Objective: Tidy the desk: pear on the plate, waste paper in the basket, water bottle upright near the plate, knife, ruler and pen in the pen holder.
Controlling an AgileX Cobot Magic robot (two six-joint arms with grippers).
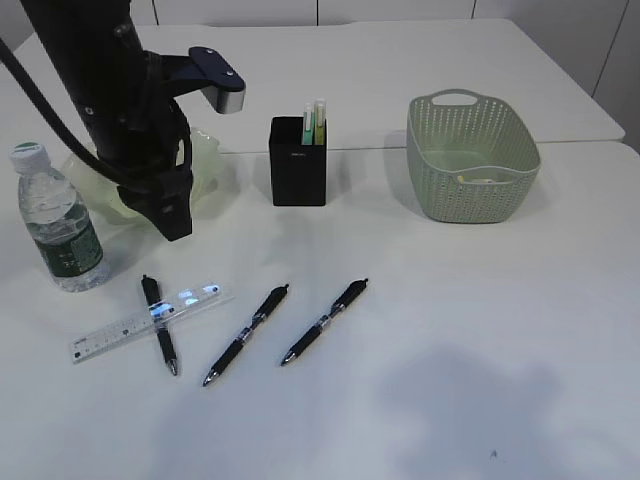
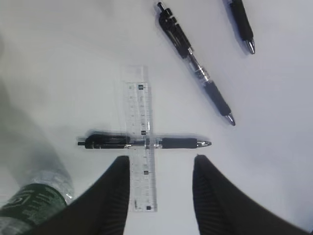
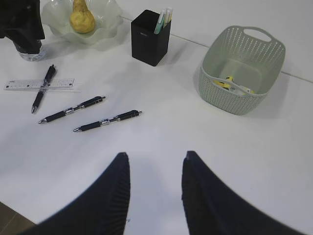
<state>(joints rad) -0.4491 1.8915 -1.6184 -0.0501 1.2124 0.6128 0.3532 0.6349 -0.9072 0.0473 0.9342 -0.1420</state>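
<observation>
The yellow pear (image 3: pixel 81 18) lies in the pale green wavy plate (image 3: pixel 108 14), which my left arm half hides in the exterior view (image 1: pixel 212 158). The water bottle (image 1: pixel 58 222) stands upright left of the plate. Crumpled waste paper (image 3: pixel 234 86) lies in the sage-green basket (image 1: pixel 470 160). The black pen holder (image 1: pixel 298 165) holds the pale yellow knife (image 1: pixel 320 118) and a mint-green pen (image 1: pixel 308 123). The clear ruler (image 2: pixel 141 147) lies flat, crossed by a black pen (image 2: pixel 171 143). My left gripper (image 2: pixel 161 164) hangs open above the ruler's near end, holding nothing. My right gripper (image 3: pixel 154 161) is open and empty over bare desk.
Two more black pens (image 1: pixel 247 333) (image 1: pixel 325 320) lie on the white desk (image 1: pixel 480 330) right of the ruler. The bottle (image 2: pixel 29 208) stands close to the left finger's outer side. The desk's front edge (image 3: pixel 10 208) shows at the lower left of the right wrist view.
</observation>
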